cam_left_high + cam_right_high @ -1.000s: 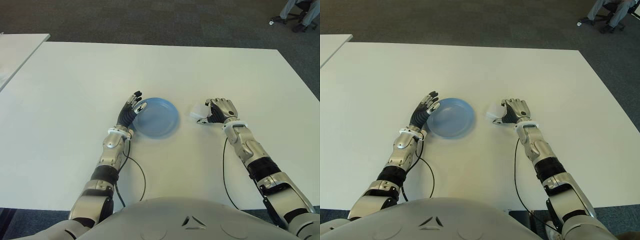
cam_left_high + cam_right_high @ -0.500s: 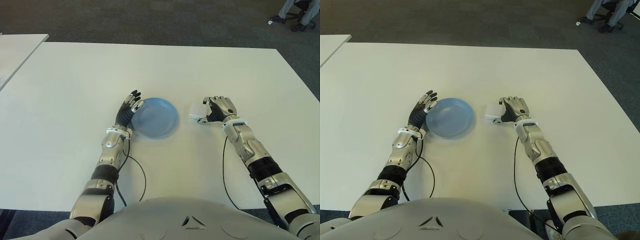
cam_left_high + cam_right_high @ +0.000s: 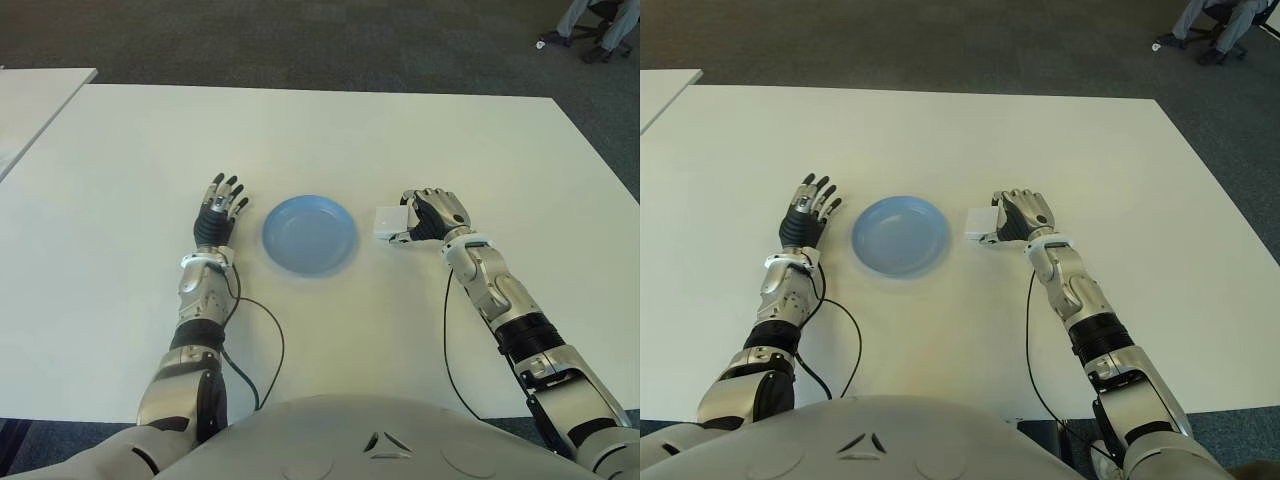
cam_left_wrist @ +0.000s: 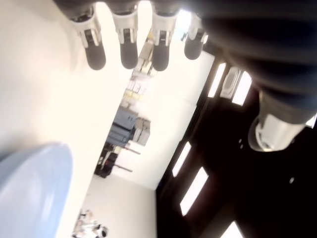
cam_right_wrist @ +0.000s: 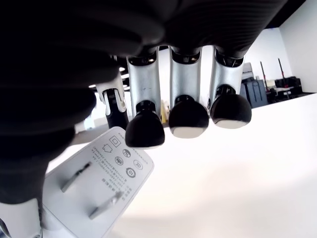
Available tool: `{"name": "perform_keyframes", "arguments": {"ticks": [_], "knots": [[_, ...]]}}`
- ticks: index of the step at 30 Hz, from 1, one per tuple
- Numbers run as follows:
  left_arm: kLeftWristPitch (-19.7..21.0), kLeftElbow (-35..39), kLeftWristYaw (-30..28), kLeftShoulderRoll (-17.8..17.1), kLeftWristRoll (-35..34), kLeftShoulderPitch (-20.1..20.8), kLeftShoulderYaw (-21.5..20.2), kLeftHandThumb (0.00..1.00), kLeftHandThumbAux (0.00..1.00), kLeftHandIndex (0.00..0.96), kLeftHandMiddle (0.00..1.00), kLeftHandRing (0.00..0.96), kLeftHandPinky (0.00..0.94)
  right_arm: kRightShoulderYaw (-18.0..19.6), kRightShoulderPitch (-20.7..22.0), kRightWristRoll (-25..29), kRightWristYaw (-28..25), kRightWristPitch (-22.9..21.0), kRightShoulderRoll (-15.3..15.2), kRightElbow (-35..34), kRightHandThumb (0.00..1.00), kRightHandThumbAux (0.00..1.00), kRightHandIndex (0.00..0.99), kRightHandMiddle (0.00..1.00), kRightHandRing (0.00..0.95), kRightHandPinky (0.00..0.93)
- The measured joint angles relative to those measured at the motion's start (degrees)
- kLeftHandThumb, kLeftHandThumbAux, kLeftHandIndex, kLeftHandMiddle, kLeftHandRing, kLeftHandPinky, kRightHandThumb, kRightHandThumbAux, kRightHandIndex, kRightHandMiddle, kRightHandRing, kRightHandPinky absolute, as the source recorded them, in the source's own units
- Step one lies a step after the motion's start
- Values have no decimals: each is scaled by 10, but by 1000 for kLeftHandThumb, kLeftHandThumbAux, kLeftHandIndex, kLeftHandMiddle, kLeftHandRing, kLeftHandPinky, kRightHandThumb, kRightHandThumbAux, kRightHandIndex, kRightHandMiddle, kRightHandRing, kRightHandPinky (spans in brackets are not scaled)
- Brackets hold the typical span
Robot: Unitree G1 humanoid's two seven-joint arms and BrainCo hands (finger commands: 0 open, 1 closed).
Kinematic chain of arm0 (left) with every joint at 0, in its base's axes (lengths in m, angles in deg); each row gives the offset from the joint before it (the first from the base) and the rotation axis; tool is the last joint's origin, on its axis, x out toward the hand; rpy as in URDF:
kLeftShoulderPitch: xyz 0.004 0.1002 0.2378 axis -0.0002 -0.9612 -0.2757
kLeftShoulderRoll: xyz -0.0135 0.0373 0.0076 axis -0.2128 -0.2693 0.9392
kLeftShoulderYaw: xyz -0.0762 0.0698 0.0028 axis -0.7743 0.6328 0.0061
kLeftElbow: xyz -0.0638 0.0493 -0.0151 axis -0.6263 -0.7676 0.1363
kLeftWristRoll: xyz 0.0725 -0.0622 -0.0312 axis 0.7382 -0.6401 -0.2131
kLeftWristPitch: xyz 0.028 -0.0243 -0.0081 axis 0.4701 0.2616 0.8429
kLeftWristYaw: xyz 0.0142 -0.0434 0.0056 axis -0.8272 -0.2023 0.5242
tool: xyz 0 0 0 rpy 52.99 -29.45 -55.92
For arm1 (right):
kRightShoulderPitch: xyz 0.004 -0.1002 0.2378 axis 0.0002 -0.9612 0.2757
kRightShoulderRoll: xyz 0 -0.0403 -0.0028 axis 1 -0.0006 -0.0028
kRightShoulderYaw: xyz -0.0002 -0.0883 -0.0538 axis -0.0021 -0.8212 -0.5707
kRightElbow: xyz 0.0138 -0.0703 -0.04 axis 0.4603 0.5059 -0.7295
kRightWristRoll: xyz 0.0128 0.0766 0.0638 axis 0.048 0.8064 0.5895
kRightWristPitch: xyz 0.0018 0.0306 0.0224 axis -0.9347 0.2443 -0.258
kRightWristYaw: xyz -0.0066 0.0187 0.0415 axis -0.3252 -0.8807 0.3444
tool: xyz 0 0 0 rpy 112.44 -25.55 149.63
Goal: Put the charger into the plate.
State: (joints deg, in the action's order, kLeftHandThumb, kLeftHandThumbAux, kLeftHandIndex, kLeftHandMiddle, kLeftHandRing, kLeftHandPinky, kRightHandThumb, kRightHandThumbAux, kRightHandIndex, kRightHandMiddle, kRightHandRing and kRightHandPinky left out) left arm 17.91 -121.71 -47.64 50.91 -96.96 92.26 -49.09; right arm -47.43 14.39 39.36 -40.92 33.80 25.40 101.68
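right robot hand (image 3: 432, 214) pinches the charger (image 3: 388, 222); carry step: next, move it left over the plate (image 3: 309, 234) and release.

The white charger (image 3: 388, 222), prongs showing, sits in the right hand's (image 3: 425, 217) grip; the empty blue plate (image 3: 309, 234) lies to the left of it.

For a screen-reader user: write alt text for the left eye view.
The robot's right hand grips a white charger just right of an empty blue plate on a white table. The left hand shows left of the plate, fingers spread, holding nothing.
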Motion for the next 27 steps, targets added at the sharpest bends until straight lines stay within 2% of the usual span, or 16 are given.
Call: {"name": "perform_keyframes", "arguments": {"ticks": [3, 13, 27], "knots": [[11, 0, 0, 5, -26, 4, -25, 0, 513, 99, 180, 171, 174, 7, 1, 6, -8, 0, 6, -22, 750, 707, 441, 892, 886, 869], [41, 10, 3, 23, -68, 14, -69, 0, 524, 88, 179, 161, 134, 16, 16, 16, -29, -5, 35, -72, 750, 707, 440, 891, 886, 867], [71, 10, 1, 27, -89, 23, -94, 0, 514, 46, 145, 131, 113, 16, 25, 22, -68, -27, 81, -129, 752, 707, 441, 883, 875, 857]]}}
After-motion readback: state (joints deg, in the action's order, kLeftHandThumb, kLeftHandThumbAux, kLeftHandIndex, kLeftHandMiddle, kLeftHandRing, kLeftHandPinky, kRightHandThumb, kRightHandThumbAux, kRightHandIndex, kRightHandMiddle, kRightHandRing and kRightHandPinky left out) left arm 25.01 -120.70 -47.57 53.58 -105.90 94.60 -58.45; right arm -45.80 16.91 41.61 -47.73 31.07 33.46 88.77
